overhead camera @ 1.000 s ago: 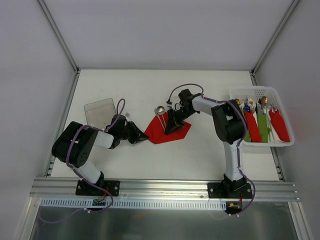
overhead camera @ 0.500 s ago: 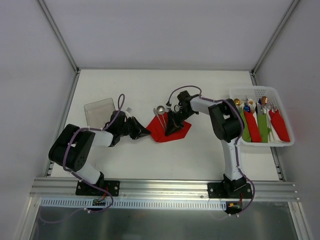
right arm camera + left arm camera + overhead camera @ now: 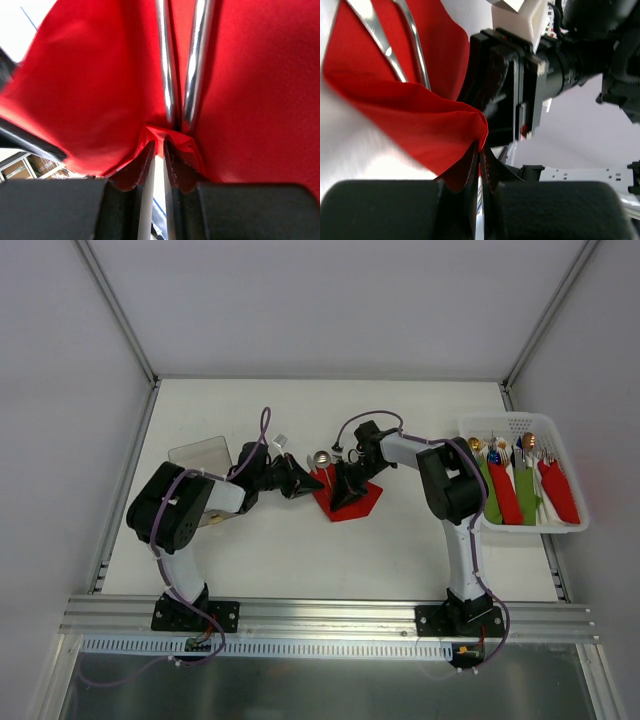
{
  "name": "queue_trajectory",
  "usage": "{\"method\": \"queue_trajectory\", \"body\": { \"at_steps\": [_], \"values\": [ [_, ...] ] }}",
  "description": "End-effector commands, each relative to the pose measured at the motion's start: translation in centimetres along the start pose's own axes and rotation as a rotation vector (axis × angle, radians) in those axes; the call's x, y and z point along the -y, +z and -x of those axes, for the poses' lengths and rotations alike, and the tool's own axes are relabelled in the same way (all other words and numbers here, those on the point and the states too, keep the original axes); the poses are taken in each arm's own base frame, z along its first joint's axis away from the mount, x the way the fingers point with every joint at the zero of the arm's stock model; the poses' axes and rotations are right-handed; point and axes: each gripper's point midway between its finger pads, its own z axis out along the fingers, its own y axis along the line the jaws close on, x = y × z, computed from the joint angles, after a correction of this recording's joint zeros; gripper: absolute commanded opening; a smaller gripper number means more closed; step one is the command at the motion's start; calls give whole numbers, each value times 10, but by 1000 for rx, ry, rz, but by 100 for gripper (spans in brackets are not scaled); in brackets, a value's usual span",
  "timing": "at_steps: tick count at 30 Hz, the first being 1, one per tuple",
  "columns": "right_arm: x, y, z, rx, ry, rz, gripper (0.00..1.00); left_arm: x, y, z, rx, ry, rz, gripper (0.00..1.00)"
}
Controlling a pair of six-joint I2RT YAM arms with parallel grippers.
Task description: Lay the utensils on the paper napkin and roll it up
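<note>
The utensils (image 3: 322, 462) lie just left of the table's middle, two slim silver pieces side by side on the red paper napkin (image 3: 352, 506). A round spoon bowl at their far end pokes past the napkin's edge. In the right wrist view the two shiny handles (image 3: 181, 65) run parallel and almost touching down a trough in the napkin (image 3: 85, 90), ending right at the fingertips. In the left wrist view the handles (image 3: 395, 45) lie on the cloth-like sheet (image 3: 420, 120), beyond the fold that is being lifted.

The left gripper (image 3: 300, 481) comes in from the left with its jaws pressed together on the napkin's left edge. That edge rises as a curled flap from its fingertips (image 3: 481, 155), standing up beside the utensils. The right gripper (image 3: 345, 490) sits over the napkin at the near end of the handles. Its jaws are drawn narrow, and a small crumple of red paper is pinched at their tips (image 3: 159, 146), just below the handle ends.

The table (image 3: 400, 550) is plain matte white. A clear tray (image 3: 192, 456) lies at the far left behind the left arm. A white basket (image 3: 520, 424) at the right edge holds rolled bundles (image 3: 508, 495) in red, green and white. White walls (image 3: 320, 310) with metal corner posts close in the space, and a metal rail (image 3: 330, 614) runs along the near edge.
</note>
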Motion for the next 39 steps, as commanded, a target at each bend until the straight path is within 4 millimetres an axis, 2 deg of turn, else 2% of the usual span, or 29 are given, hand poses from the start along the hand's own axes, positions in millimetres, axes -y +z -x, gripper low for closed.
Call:
{"method": "queue_trajectory", "body": {
  "at_steps": [1,4,7,14,21,24,32,37,39],
  "values": [
    [0,0,4,3,-10,-9,14,24,19,5,-28,8,-106,0],
    [-2,-3,1,-3,-18,-12,14,24,34,5,-45,2,-110,0],
    [-8,-13,-3,1,-54,-27,15,12,42,6,-49,-15,-69,0],
    [-16,-41,-8,41,-115,-56,19,-20,47,3,-64,-43,56,0],
    [-27,-63,-6,95,-142,-25,22,-34,48,-2,-91,-60,113,0],
    [-16,-64,-5,98,-130,-46,22,-31,48,-2,-94,-53,105,0],
    [19,-49,-17,27,-66,-94,16,-16,46,4,-75,-10,78,0],
    [55,-59,-6,70,22,-207,13,0,48,7,-71,28,40,0],
    [63,-66,-2,94,45,-221,13,1,49,8,-71,30,36,0]
  ]
}}
